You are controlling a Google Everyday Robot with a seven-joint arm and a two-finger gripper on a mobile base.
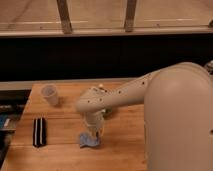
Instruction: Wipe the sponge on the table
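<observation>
Okay, gripper [94, 133] is down low over the front-middle of the table [60, 156], pointing straight down and sitting right on top of the sponge [88, 142]. Grip state can't be made out here: the wrist housing blocks the view of the tip, and though the sponge moves along with the gripper, whether it is clamped on the sponge or just pressing on it, cannot tell. Sponge is light blue, small and a bit crumpled. It lies flat on the wood with its upper right part tucked under the gripper and the rest sticking out toward the front left.

The arm [117, 96] is white with small dark dots. It runs up and right from the wrist across the table's middle into the big white robot body [180, 120] that fills the right side of the view.

Left of the sponge and apart from it, a black-and-white striped block [39, 132] lies lengthwise near the left edge. Farther back in the left rear corner a pale translucent cup [49, 94] stands upright, well apart from both.

Table is light-brown butcher block with plank strips visible. Behind it is a dark wall [100, 57], and above that a light ledge with two metal posts [64, 16].
</observation>
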